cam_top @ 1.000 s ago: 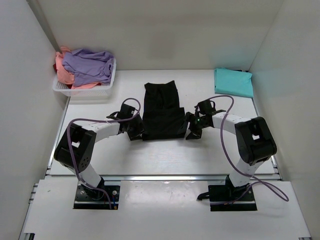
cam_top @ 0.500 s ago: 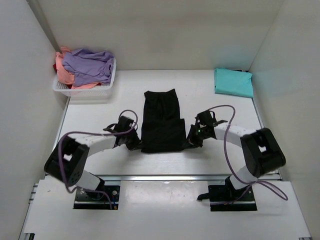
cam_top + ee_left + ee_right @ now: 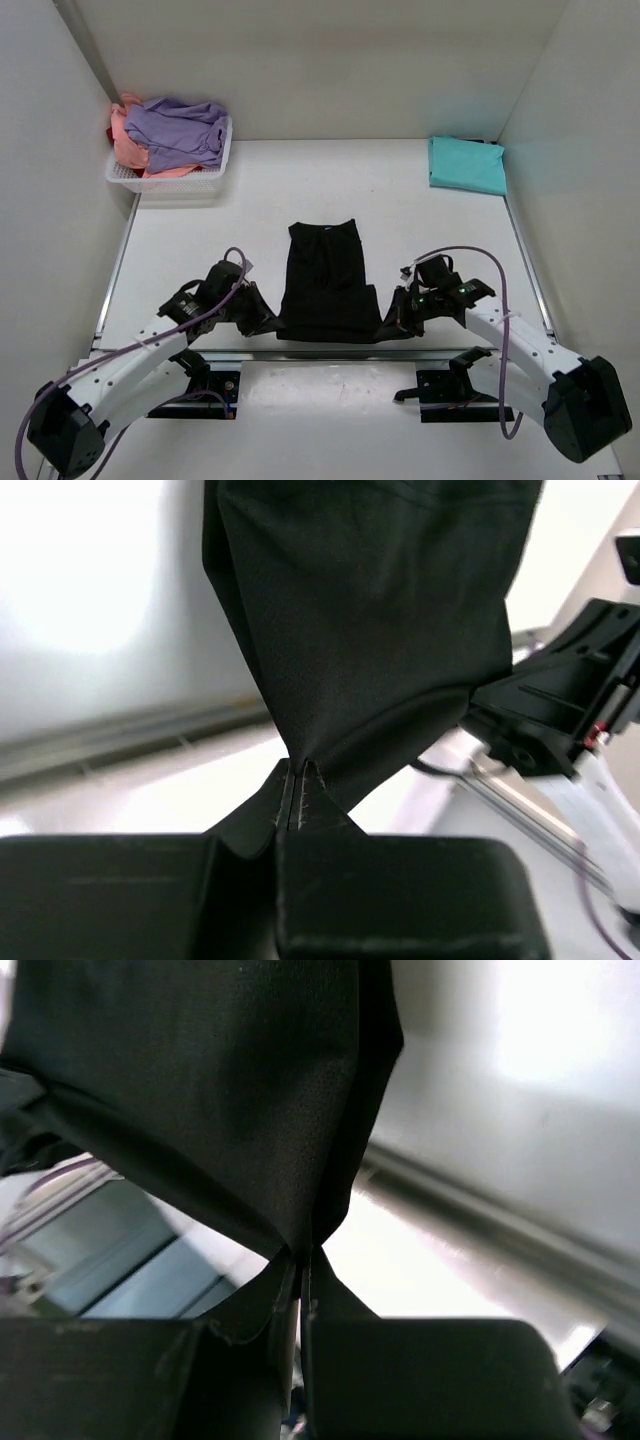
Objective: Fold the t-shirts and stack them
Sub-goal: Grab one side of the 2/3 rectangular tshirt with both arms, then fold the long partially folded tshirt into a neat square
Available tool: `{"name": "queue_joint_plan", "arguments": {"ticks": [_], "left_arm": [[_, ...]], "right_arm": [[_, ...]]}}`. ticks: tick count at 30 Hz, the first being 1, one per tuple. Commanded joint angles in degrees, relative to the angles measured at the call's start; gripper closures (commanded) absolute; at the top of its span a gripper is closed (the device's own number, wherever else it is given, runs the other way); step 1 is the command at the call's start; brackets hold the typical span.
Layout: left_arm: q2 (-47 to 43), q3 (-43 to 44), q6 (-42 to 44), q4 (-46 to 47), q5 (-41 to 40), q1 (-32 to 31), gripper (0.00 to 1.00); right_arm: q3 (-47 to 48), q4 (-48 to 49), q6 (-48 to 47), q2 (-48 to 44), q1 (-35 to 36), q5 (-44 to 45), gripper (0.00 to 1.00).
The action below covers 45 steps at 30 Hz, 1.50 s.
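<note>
– Top external view is telling you the main thing: the black t-shirt (image 3: 325, 280) is lying as a narrow strip on the table (image 3: 420, 210). It is well apart from the white basket (image 3: 168, 182), to its right and toward the near edge. You are gripping its two near corners, with the left gripper (image 3: 268, 322) on one and the right gripper (image 3: 392, 322) on the other.

– Yes, and both wrist views are confirming it for you. Each pair of fingers (image 3: 245, 830) is pressed together on a pinch of black cloth, and the hem is stretching between them. I am judging that you are taking both corners so the cloth is not wrinkling when you are carrying the hem over for a fold.

– The teal t-shirt (image 3: 466, 165) is sitting folded far to the right of the basket, along the same back wall. Probably your stack is beginning there. The lavender t-shirt (image 3: 180, 130), the salmon-pink t-shirt (image 3: 128, 148) and a bit of the red t-shirt (image 3: 112, 130) are lying crumpled inside the basket, not yet folded.

– About writing: you are seeing no brand and no readable words anywhere. A tiny pale mark (image 3: 327, 229) is showing at the collar of the black t-shirt, but it is too small for reading.
</note>
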Motion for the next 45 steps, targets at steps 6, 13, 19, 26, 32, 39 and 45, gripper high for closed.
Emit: {"name": "queue_joint_plan", "arguments": {"ticks": [6, 13, 19, 26, 32, 39, 45], "left_arm": [[-1.51, 3.54, -4.23, -6.95, 5.23, 3.15, 1.00], [11.30, 11.43, 1.55, -3.08, 9.01, 10.09, 1.00], [30.54, 27.41, 8.95, -1.50, 9.36, 16.16, 1.00], [51.30, 40.27, 7.21, 11.74, 3.04, 23.45, 0.59], [59.14, 44.76, 3.94, 21.89, 6.20, 26.46, 0.46], [57.21, 41.25, 5.52, 21.79, 6.90, 23.73, 0.49], [55.89, 37.73, 6.84, 19.87, 5.67, 21.79, 0.50]], "right_arm": [[3.71, -10.75, -0.47, -2.21, -6.39, -9.45, 1.00], [19.87, -14.79, -10.05, 13.24, -12.80, -8.23, 1.00], [40.43, -14.71, -13.75, 32.30, -15.36, -6.82, 1.00], [63.54, -6.45, -12.35, 54.90, -16.93, -2.17, 0.71], [68.58, -2.76, -15.94, 59.32, -17.47, 2.05, 0.53], [60.95, -0.38, -23.93, 56.86, -17.20, 6.19, 0.49], [55.59, 2.43, -28.52, 56.78, -14.75, 6.54, 0.30]]}}
